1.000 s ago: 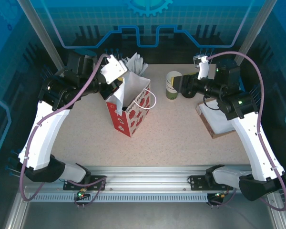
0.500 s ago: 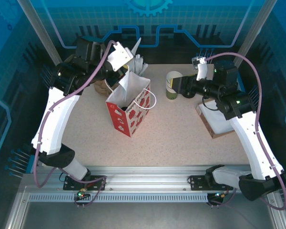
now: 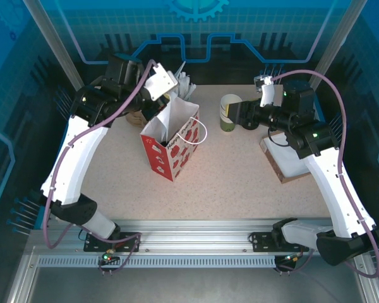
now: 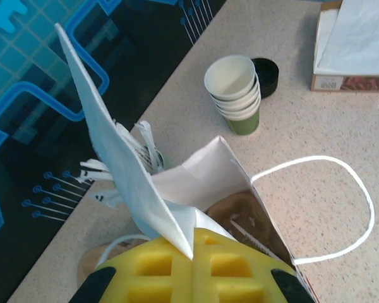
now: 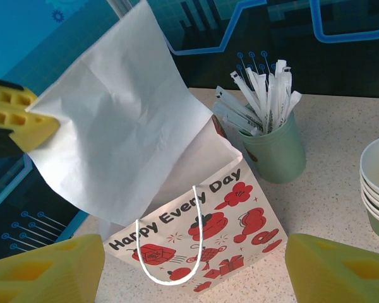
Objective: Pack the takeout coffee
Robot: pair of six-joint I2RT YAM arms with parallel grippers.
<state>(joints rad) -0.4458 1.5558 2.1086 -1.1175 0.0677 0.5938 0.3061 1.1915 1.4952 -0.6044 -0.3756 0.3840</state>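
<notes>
Left gripper: your left gripper [image 4: 192, 251] is pinched tight on a corner of a large white paper sheet [image 5: 123, 120]. It holds the sheet up over the mouth of the red-and-white printed paper gift bag [image 5: 202, 233]. I judge this is to put the sheet into the bag.
Right gripper: your right gripper [image 5: 192, 271] stands wide and empty, right of the bag and facing it. It looks parked while the left arm works.
Takeout coffee: a round black plastic lid [image 4: 265, 76] sits on the table just right of the stack of lidless white-rimmed paper cups [image 4: 235, 95]. The stack hides the cup beneath, so calling it the takeout coffee is a judgement. It is well apart from the bag and not yet packed.
Bag: it stands upright, left of centre, with its mouth open and its white loop handle lying to the right. Something brown and round lies inside; you cannot tell what.
Pale green cup of white sticks [image 5: 275, 151]: it stands just beyond the bag, on the far side.
Change: against a second ago, your left arm has moved slightly farther back, keeping the sheet at about the same height. The bag, the stack and the right arm have not moved.
</notes>
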